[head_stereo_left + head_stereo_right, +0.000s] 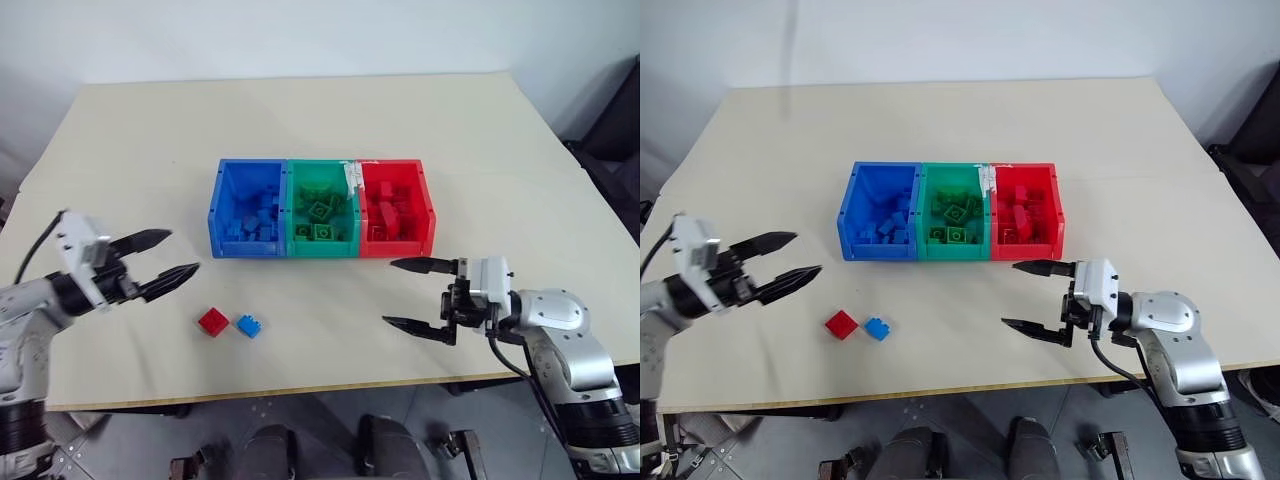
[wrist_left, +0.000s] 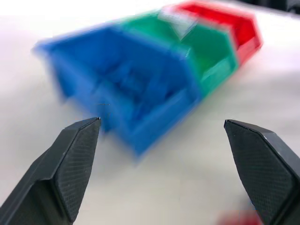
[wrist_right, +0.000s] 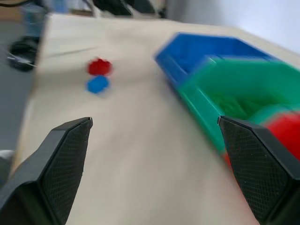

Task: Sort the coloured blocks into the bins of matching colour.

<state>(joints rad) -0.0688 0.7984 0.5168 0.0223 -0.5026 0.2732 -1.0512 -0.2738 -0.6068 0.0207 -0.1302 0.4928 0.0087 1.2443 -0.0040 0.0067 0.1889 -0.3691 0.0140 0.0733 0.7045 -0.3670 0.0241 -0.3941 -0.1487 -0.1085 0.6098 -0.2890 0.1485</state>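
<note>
Two blocks were left loose on the bench (image 1: 520, 140): a red block (image 1: 212, 321) and a blue block (image 1: 248, 325), touching or nearly so, near the front edge and toward its left end. The bins (image 1: 322, 250) sat mid-bench in one joined row, blue bin (image 1: 247, 208) on the left, green bin (image 1: 320, 209) in the middle, red bin (image 1: 396, 207) on the right, each already holding bricks of its own colour. So the job looked nearly done, w/ two pieces to go.

Left tool (image 1: 165, 261) hung above the bench near the left edge, fingers spread wide, nothing between them, pointing in toward the bins. Right tool (image 1: 417, 295) hung near the front edge in front of the red bin, also spread wide & empty, pointing leftward across the bench.

Step in hand, as I judged it: pick one of the two loose blocks. Left tool was nearer both.

How to do it well:
- Take one block at a time; they sat so close that a wide grab could catch both or shove one away.
- Blue first prob made sense for the left arm, since the blue bin was on its side.
- Come down from above, fingers straddling the block on its free sides, not the side facing its neighbour.
- Pieces are small, so centre carefully before closing.
- Red bin was the far one for the left arm; right arm could take red instead.
</note>
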